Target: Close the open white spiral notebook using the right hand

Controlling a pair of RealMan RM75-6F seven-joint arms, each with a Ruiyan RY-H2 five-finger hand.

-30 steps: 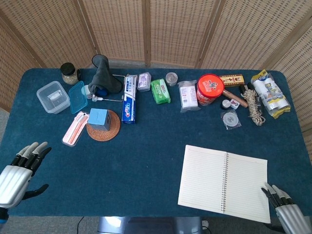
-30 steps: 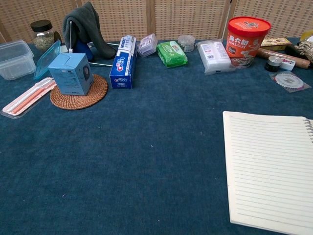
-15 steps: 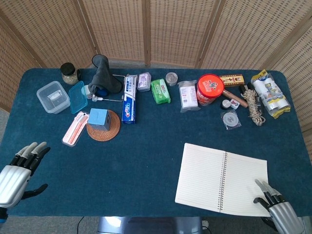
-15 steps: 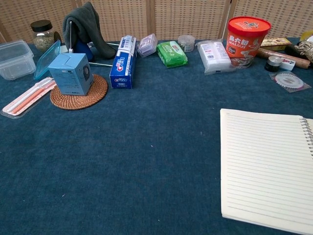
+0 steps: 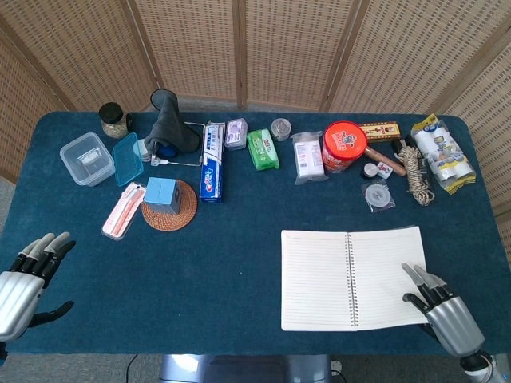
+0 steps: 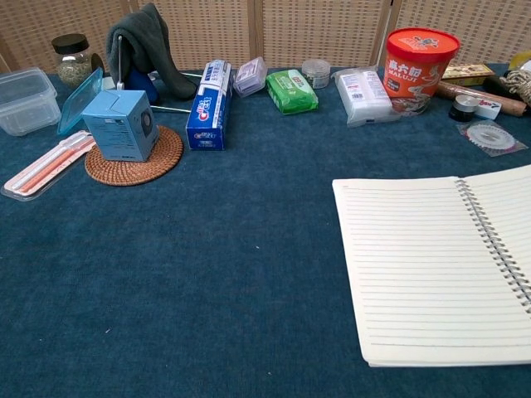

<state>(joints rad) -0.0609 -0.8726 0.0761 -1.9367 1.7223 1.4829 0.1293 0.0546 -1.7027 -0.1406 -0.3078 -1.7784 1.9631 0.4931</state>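
Note:
The white spiral notebook lies open, its right half lifted, near the table's front right, lined pages up, its wire spine running front to back; the chest view shows its left page and part of the right one. My right hand is raised at the lower right corner of the right page, fingers extended over the paper, holding nothing. My left hand hovers at the front left edge of the table, fingers spread, empty. Neither hand appears in the chest view.
Along the back stand a red tub, green pack, toothpaste box, grey cloth, clear container and rope coil. A blue cube sits on a woven coaster.
The notebook has slid left and away from the front edge and turned square to the table. My right hand moved further over its right page. My left hand barely moved.

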